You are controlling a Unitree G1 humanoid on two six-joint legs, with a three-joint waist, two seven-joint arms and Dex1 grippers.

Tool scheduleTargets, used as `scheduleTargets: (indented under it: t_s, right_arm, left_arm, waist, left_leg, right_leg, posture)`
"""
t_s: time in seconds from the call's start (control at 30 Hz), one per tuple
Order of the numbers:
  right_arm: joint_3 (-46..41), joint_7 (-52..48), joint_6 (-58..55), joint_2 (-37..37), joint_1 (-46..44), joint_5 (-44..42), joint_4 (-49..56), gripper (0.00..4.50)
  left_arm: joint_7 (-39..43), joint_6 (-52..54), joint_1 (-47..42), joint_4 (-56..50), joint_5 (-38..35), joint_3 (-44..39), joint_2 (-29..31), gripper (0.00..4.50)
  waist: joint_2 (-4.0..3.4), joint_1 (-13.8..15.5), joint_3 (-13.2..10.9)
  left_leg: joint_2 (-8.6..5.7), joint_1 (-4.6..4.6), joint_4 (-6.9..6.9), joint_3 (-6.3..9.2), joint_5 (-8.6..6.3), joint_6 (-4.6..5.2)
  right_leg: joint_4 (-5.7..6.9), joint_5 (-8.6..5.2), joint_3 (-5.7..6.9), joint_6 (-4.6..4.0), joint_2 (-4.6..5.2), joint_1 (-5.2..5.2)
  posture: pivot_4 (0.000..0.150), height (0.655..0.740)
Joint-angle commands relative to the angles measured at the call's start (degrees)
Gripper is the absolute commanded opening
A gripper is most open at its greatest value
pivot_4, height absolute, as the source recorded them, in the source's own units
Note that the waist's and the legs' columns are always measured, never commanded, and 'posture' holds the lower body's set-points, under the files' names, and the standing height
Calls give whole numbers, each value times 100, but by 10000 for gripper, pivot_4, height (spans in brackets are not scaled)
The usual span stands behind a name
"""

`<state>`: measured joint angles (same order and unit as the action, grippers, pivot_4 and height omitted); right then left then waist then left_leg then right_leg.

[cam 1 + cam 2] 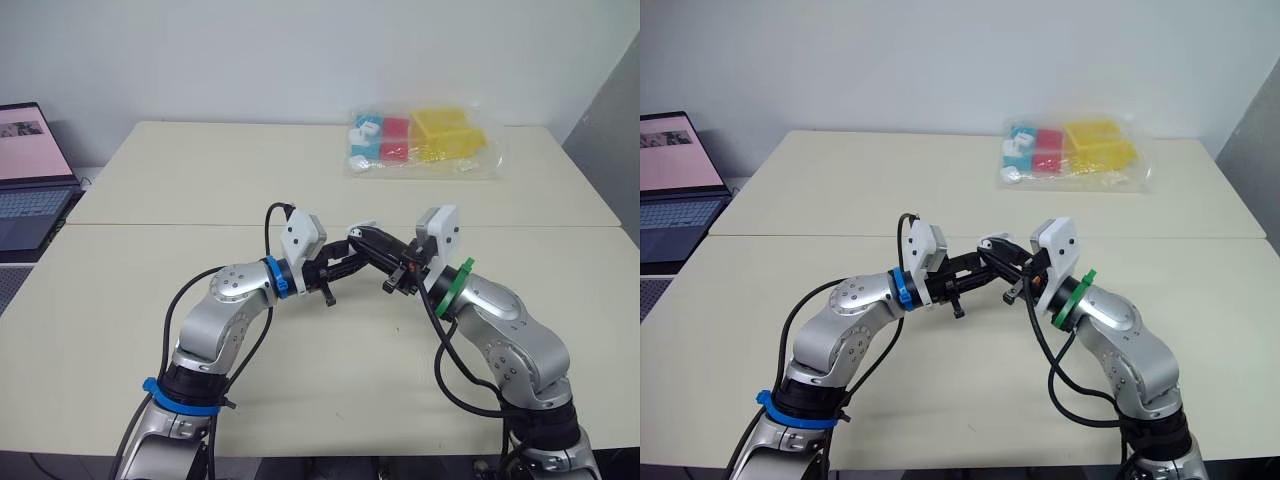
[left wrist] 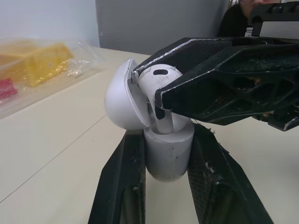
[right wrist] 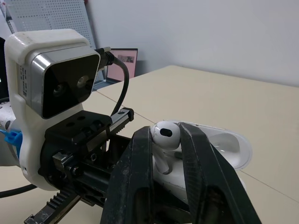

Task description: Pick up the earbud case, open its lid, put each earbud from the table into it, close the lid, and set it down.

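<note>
Left gripper [image 2: 166, 135] is clamped on the case [image 2: 168, 158], one finger on each side of the body. The case sits upright between them, off the table [image 1: 200, 180].

The lid [image 2: 122, 100] is open, hinged back and away from the right gripper [image 3: 166, 140].

Right gripper is pinched on an earbud [image 2: 159, 77], with a finger on each side of its head. The earbud is stem down, the stem reaching into the case mouth and the head above the rim. I can't tell whether it is seated in its slot.

The two grippers meet tip to tip, with the right gripper's fingers coming in over the top of the case.

Position relative to the bag [image 1: 425, 140] of coloured parts at the table's far edge:
- Case and both grippers are well apart from the bag, on the robot's side of it and slightly to its left. They are in the air short of the seam between the two tabletops.
- A laptop [image 1: 30, 170] stands open far to the left of the bag, off the table's left edge.
</note>
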<state>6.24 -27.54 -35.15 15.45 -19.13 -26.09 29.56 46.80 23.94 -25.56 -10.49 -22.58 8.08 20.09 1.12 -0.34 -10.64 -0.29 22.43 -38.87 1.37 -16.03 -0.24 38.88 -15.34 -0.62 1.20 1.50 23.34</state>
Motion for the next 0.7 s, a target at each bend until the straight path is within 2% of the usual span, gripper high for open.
scheduleTargets:
  t_s: [0.03, 0.53, 0.7]
  right_arm:
    - [39, -49, 126, 80, 40, 45, 69, 4502]
    - [143, -38, 123, 242, 166, 21, 80, 4502]
    - [148, -47, 135, 258, 160, -19, 120, 22450]
  left_arm:
    - [13, -30, -112, -232, -103, -92, 19, 8224]
    - [-31, 6, -107, -292, -108, -109, -21, 8224]
    - [-42, 16, -86, -314, -110, -107, -17, 8224]
  waist:
    - [0, 0, 0]
    - [0, 1, 0]
    - [0, 1, 0]
  left_leg:
    - [0, 0, 0, 0, 0, 0]
    - [0, 0, 0, 0, 0, 0]
    - [0, 0, 0, 0, 0, 0]
  right_leg:
    - [0, 0, 0, 0, 0, 0]
    - [0, 0, 0, 0, 0, 0]
    - [0, 0, 0, 0, 0, 0]
  posture:
    - [1500, 7400]
    - [1500, 7400]
    - [1500, 7400]
